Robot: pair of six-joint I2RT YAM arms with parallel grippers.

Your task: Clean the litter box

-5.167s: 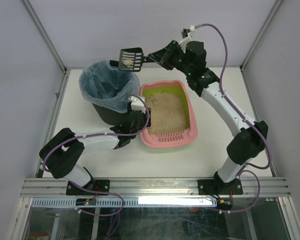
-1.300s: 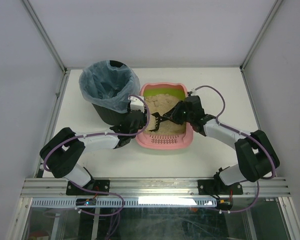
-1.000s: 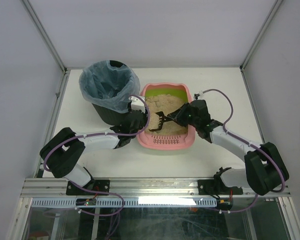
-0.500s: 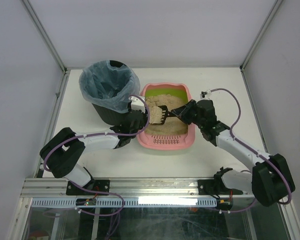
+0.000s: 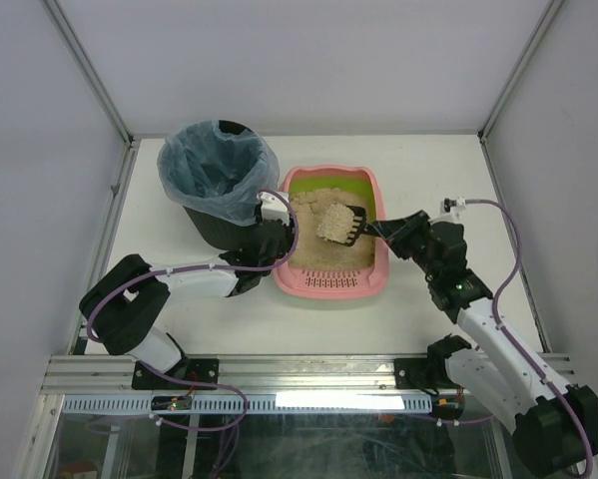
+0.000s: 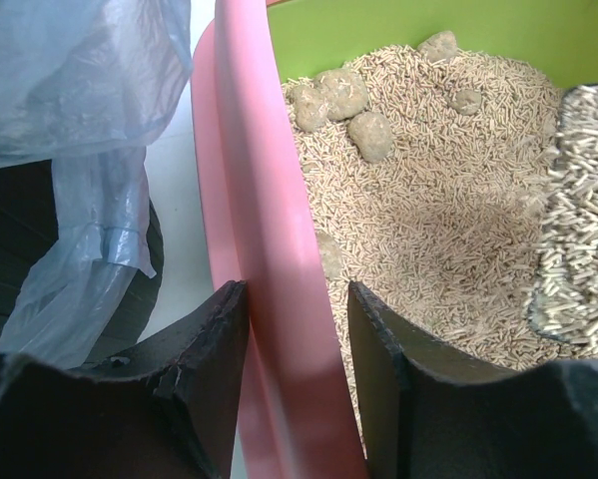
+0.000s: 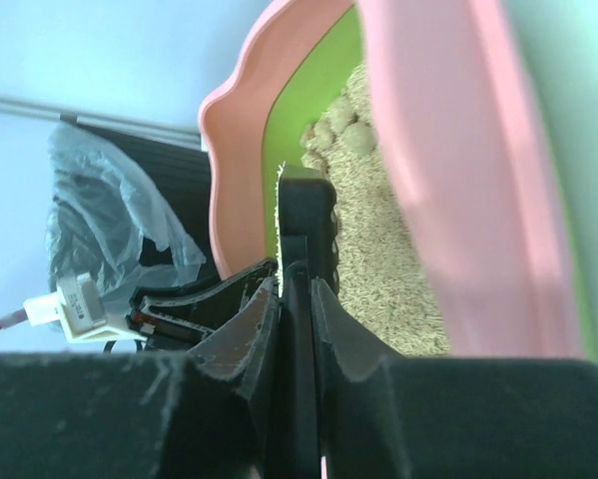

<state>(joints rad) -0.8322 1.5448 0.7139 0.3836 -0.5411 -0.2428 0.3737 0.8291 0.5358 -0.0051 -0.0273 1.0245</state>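
The litter box [image 5: 328,284] sits mid-bench, just beside the bin [image 5: 217,170]. The left gripper [image 6: 297,294] has its jaws clamped on the bin-side wall, likely to steady it. The right gripper [image 7: 294,289] has its jaws pinched on the scoop [image 5: 336,222], which is loaded and held over the litter, probably to sift.

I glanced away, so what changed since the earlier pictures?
The right pincer, holding the small black slotted plastic scoop, swung it from above the black round bag-lined bin down into the pink plastic litter box and now lifts it heaped with litter. The left pincer closed on the box's rim; bin unmoved.
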